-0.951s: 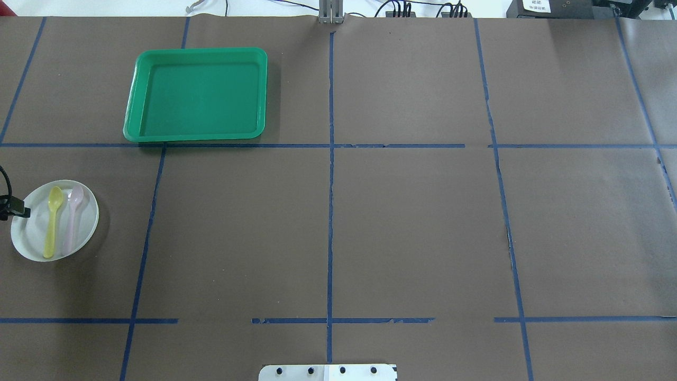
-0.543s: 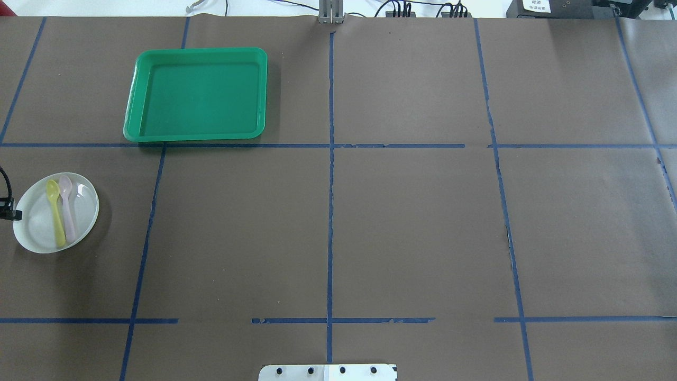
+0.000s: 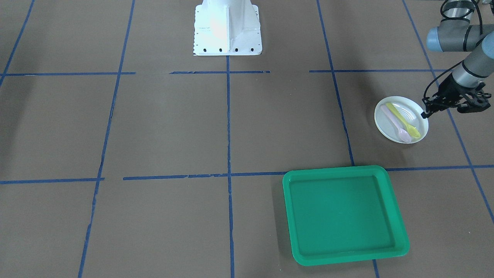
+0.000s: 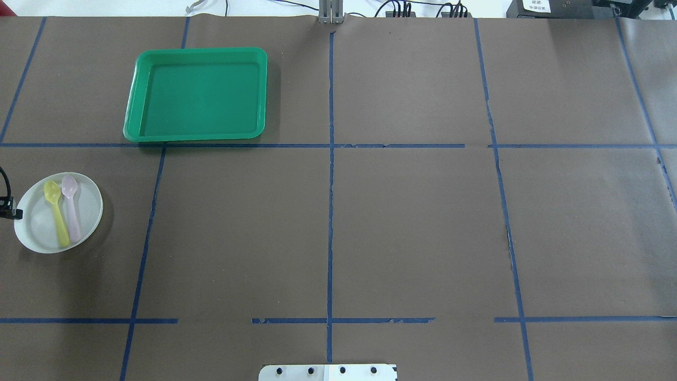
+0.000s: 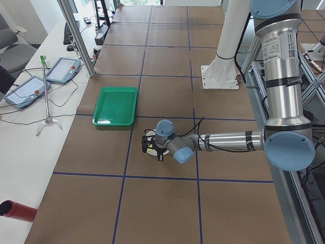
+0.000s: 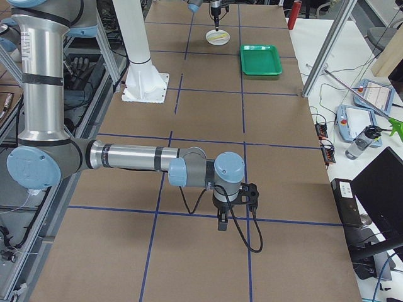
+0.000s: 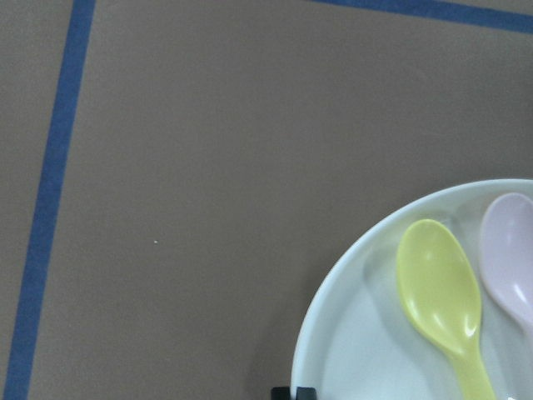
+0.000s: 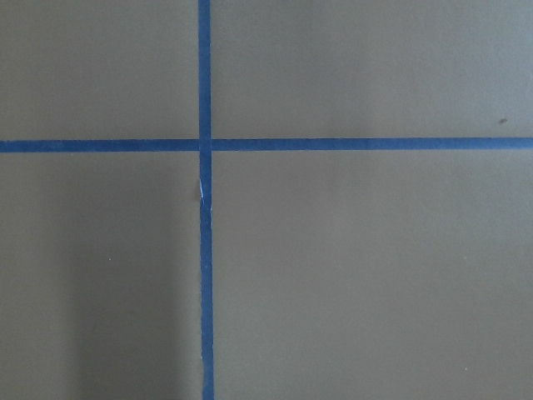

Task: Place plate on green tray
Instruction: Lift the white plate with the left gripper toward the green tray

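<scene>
A white plate (image 4: 37, 235) sits at the table's left side and holds a yellow spoon (image 4: 57, 214) and a pink spoon (image 4: 71, 207). My left gripper (image 4: 13, 214) is shut on the plate's left rim; in the front-facing view it (image 3: 424, 114) pinches the edge of the plate (image 3: 410, 106). In the left wrist view a fingertip (image 7: 291, 392) shows at the plate's rim (image 7: 354, 354). The green tray (image 4: 195, 51) lies empty farther back, to the plate's right. My right gripper (image 6: 221, 225) hovers over bare table far to the right; I cannot tell whether it is open.
Brown paper with blue tape lines (image 4: 330, 211) covers the table. The robot base (image 3: 227, 27) stands at the near middle edge. Open table lies between the plate and the tray (image 3: 335, 169).
The plate has shifted slightly back and right with my left gripper on its rim. The two spoons have slid and turned on it. The tray has not moved.
</scene>
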